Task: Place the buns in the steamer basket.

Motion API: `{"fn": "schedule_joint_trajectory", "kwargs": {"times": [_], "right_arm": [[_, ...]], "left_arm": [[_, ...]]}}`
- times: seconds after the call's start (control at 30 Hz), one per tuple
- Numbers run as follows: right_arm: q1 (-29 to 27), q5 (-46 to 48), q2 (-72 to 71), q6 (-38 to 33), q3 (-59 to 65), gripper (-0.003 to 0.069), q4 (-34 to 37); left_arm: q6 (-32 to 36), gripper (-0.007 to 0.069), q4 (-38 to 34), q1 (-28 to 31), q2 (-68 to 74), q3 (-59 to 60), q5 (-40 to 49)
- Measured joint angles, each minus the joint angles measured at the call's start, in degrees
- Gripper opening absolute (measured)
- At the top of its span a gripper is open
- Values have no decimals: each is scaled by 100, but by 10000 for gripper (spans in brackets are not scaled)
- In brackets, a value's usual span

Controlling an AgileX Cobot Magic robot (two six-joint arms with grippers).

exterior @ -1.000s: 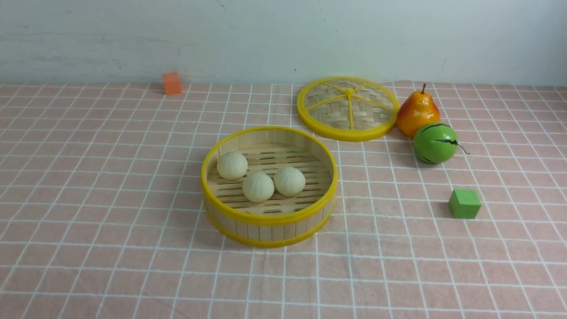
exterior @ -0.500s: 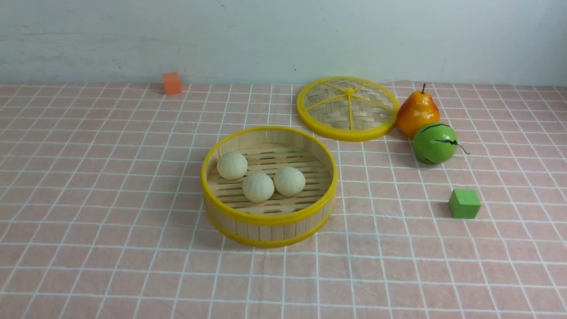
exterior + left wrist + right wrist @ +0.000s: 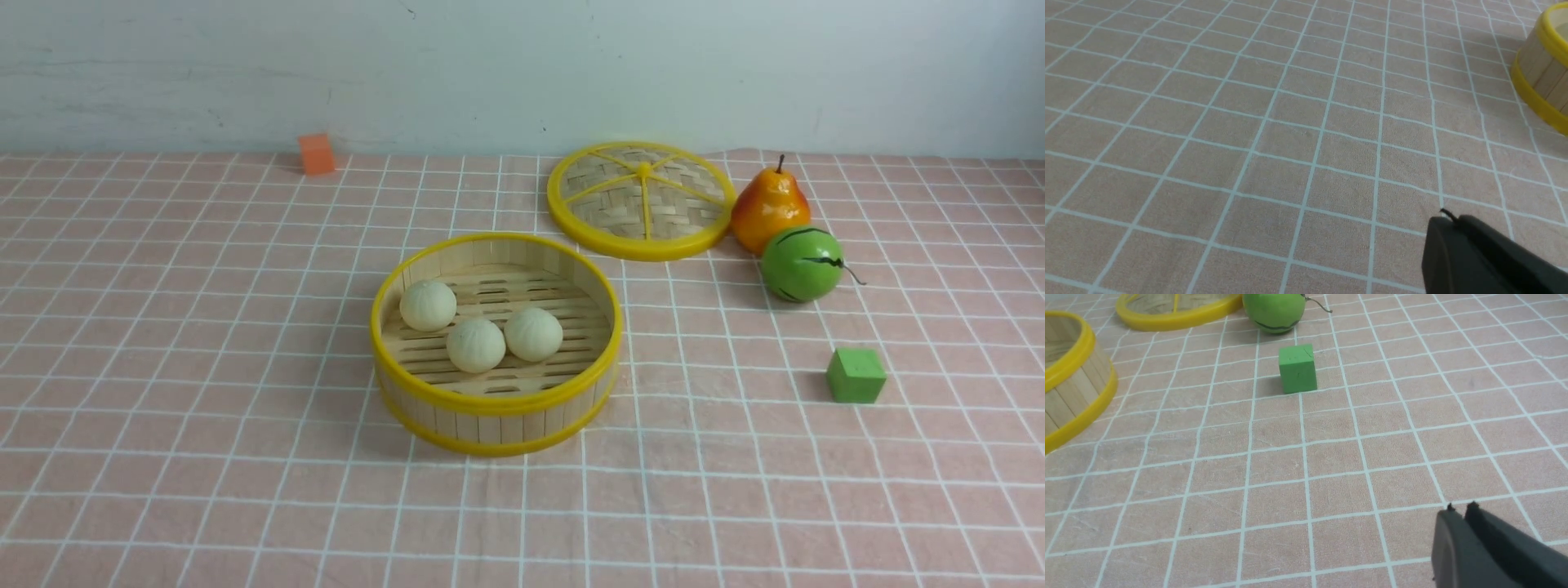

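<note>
Three cream-white buns (image 3: 428,305) (image 3: 476,345) (image 3: 534,334) lie side by side on the slatted floor of the steamer basket (image 3: 496,404) at the middle of the pink checked cloth. Neither arm shows in the front view. In the left wrist view my left gripper (image 3: 1447,218) is shut and empty, low over bare cloth, with the basket's wall (image 3: 1541,77) well off at the frame edge. My right gripper (image 3: 1461,510) is shut with only a hairline slit at its tips, holding nothing. It hangs over bare cloth, apart from the basket (image 3: 1069,388).
The woven yellow-rimmed lid (image 3: 642,200) lies flat behind the basket. A pear (image 3: 769,208) and a green striped fruit (image 3: 802,264) stand to its right. A green cube (image 3: 856,376) sits nearer, ahead of the right gripper (image 3: 1298,368). An orange cube (image 3: 317,153) is far back left.
</note>
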Motion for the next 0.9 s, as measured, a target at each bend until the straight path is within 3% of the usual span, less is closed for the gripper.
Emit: {"fn": "schedule_joint_trajectory", "kwargs": {"times": [0.37, 0.9], "right_arm": [[0, 0, 0, 0, 0, 52, 0], [0, 0, 0, 0, 0, 78, 0]], "left_arm": [[-84, -13, 131, -451, 0, 0, 123], [-86, -13, 131, -466, 0, 0, 82]]}}
